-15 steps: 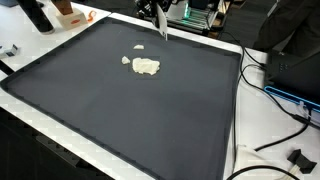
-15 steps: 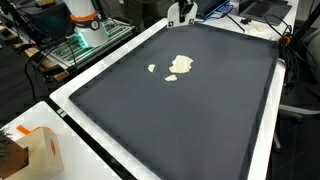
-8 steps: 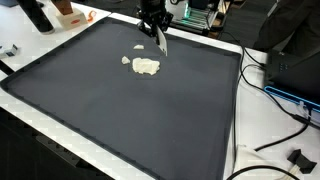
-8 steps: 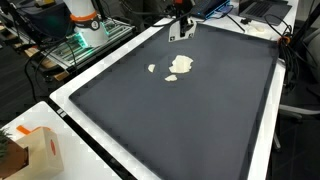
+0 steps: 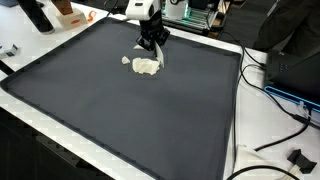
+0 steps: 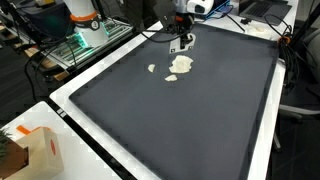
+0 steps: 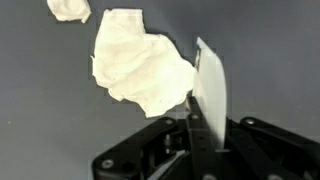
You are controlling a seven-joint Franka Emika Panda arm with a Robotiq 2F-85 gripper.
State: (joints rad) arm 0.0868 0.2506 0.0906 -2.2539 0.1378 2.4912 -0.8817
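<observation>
1. Surroundings: a large dark grey rubber mat (image 5: 120,120) (image 6: 170,125) covers a white table (image 5: 252,130) (image 6: 75,112). Black cables (image 5: 276,96) lie on the table beside one edge of the mat. A dark bottle (image 5: 36,15) stands past a far corner. Nothing on the mat lies between the arm and the pieces near it.
2. Containers: a brown cardboard box (image 6: 36,152) with an orange mark sits on a separate white table beside the mat's table, well apart from the arm. Its contents cannot be seen.
3. Pieces on the mat: a crumpled white wad (image 5: 147,67) (image 6: 181,65) (image 7: 135,65) lies in the far half of the mat. A small white scrap (image 5: 125,61) (image 6: 152,69) (image 7: 68,9) lies just beside it, apart from it.
4. Hand: the black gripper (image 5: 153,45) (image 6: 181,42) (image 7: 192,135) hangs just beside the wad. In the wrist view its fingers are pressed together on a white flat strip (image 7: 208,95), which stands out from between them.
5. Contact: the strip's edge meets the side of the wad in the wrist view. Whether the two touch cannot be told.
</observation>
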